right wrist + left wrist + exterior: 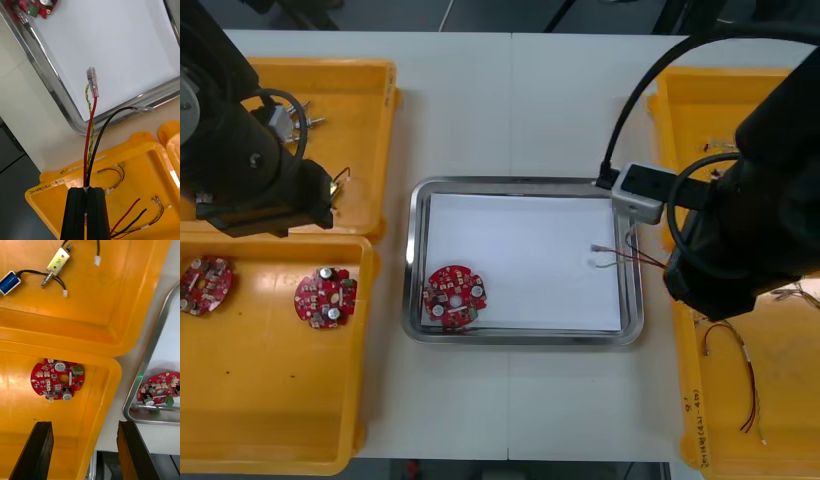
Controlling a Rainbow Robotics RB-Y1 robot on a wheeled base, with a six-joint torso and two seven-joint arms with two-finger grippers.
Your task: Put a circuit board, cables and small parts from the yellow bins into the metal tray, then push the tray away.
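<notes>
A red circuit board (455,295) is seen in the metal tray (520,337) — at its near-left corner — and thin cables (625,257) are seen reaching over its right edge.

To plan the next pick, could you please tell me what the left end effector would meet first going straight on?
Likely the red circuit board in the yellow bin, lying ahead of the open left end effector; depth is unclear.

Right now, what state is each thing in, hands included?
Right hand, shut on the cables, beside the metal tray.
Cables, held, ends reaching over the metal tray.
Left hand, open, empty, over the near left yellow bin.
Metal tray, white inside, one circuit board in it.
Circuit board, lying flat in its near left corner.
</notes>
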